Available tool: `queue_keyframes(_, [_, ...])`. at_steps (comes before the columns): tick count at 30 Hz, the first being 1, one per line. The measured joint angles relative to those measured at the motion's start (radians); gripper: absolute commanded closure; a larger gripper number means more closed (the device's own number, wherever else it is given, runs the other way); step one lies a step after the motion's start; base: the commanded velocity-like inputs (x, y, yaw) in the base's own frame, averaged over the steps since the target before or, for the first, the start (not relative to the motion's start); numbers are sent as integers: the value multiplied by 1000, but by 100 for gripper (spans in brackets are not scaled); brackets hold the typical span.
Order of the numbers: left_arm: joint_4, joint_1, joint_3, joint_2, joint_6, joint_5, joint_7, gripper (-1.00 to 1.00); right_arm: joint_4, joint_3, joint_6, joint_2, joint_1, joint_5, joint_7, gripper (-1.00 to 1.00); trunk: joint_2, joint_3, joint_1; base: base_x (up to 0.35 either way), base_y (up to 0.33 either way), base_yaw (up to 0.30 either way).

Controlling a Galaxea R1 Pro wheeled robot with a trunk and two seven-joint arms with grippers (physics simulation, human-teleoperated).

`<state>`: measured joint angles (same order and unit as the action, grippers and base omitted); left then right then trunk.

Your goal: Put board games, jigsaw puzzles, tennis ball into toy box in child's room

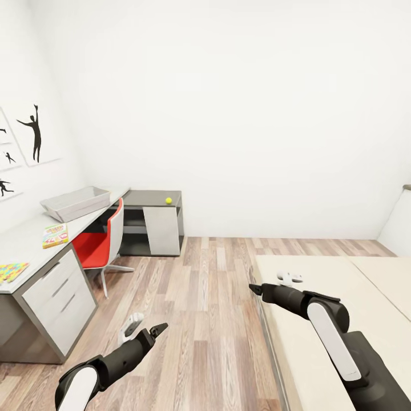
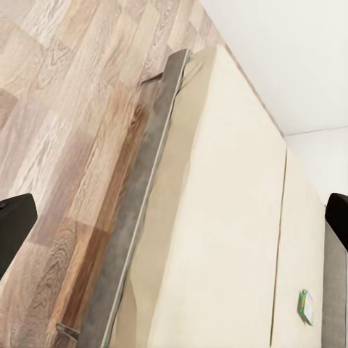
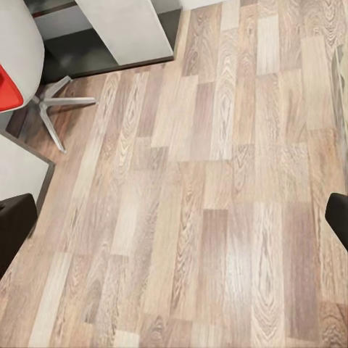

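Both pincers hang apart and empty: the left gripper over the floor, the right gripper above the bed, so nearer it. A small board game lies far along the mattress (print unreadable). The toy box sits on the table, left.

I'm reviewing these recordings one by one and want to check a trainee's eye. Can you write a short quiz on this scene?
1. True or false: the toy box sits on the floor.
2. What holds the tennis ball? A the floor, B the lower dark desk, C the red chair.
3. Fill in: in the left wrist view, a small colourful box lies on the ____.
Key: 1 false, it is on the pale table; 2 B; 3 bed.
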<state>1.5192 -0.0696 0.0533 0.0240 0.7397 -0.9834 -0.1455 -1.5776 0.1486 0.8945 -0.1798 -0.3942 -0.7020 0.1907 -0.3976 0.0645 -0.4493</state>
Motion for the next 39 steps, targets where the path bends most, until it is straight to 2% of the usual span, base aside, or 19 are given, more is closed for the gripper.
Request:
queue_keyframes(15, [0, 0, 0, 0, 0, 0, -2, -100, 3, -1, 0, -2, 2, 0, -2, -100, 0, 0, 0, 0, -54, 2])
queue_keyframes(39, [-2, -1, 0, 0, 0, 0, -2, -100, 3, -3, 0, -1, 2, 0, 1, -100, 0, 0, 0, 0, -243, 0])
